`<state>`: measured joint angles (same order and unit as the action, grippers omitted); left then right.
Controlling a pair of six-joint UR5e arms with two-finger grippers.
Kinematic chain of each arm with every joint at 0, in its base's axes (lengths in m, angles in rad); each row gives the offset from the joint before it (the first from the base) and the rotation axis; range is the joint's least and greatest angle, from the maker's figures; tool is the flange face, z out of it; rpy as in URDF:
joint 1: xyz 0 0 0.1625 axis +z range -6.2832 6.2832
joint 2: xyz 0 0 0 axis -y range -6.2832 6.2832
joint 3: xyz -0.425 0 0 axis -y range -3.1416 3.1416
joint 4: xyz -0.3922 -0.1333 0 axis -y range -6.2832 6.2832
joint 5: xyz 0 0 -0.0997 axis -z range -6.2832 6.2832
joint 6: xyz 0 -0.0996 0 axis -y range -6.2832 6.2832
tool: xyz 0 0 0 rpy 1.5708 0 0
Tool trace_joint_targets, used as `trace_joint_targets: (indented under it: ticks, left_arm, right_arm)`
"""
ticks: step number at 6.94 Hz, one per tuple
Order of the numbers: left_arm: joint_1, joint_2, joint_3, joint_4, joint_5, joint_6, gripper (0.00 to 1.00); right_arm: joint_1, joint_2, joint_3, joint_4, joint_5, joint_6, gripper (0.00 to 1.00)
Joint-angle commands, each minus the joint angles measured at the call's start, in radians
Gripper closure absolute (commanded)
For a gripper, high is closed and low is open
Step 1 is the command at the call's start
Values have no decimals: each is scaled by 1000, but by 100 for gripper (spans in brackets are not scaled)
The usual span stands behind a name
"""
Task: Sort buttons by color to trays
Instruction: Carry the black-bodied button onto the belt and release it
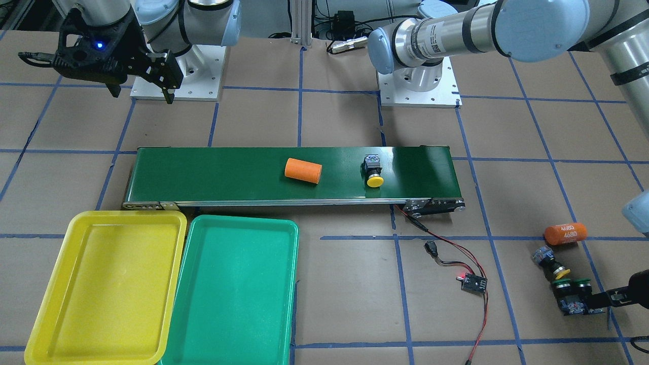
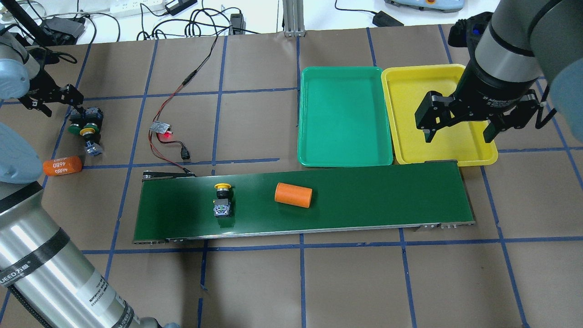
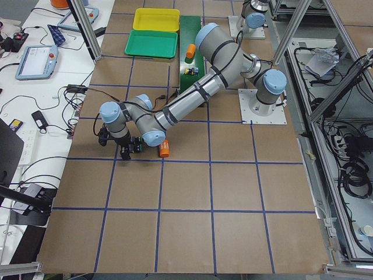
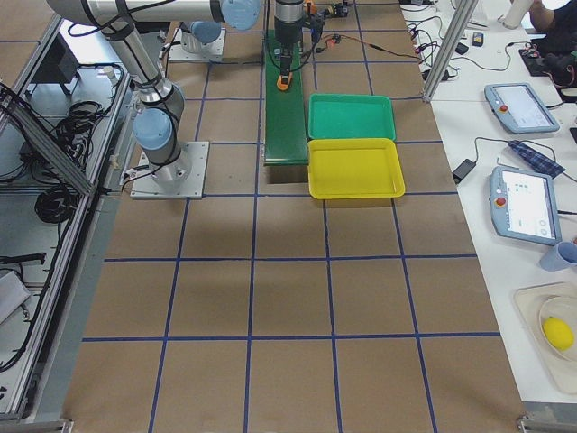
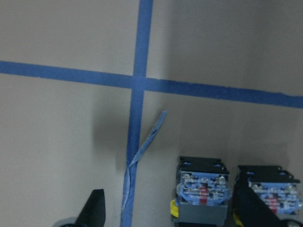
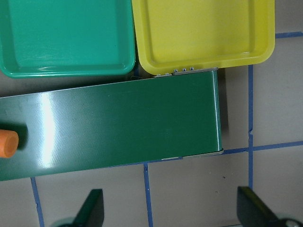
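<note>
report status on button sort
Left end effector open at side buttons, right end effector open near belt end. Yellow button on belt, none in trays. Orange cylinder between it and trays.

Yellow tray (image 1: 106, 284), green tray (image 1: 233, 289), dark green belt (image 1: 218, 175), orange cylinder (image 1: 302, 171).

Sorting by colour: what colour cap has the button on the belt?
Yellow, on the button; best in the front-facing view.
</note>
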<state>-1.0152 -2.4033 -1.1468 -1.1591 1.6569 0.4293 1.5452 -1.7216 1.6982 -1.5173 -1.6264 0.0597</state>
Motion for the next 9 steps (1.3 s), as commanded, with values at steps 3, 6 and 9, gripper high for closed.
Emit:
trace_joint_targets:
  ticks: [3, 6, 9]
  left_arm:
    - [-2, 6, -37, 4, 0, 2, 0]
    - [0, 0, -25, 4, 0, 37, 93]
    - [-8, 53, -19, -61, -2, 40, 100]
  right_arm:
    - [0, -3, -9, -20, 10, 3, 0]
    - [1, -3, 5, -24, 14, 3, 0]
    - [1, 2, 8, -18, 17, 3, 0]
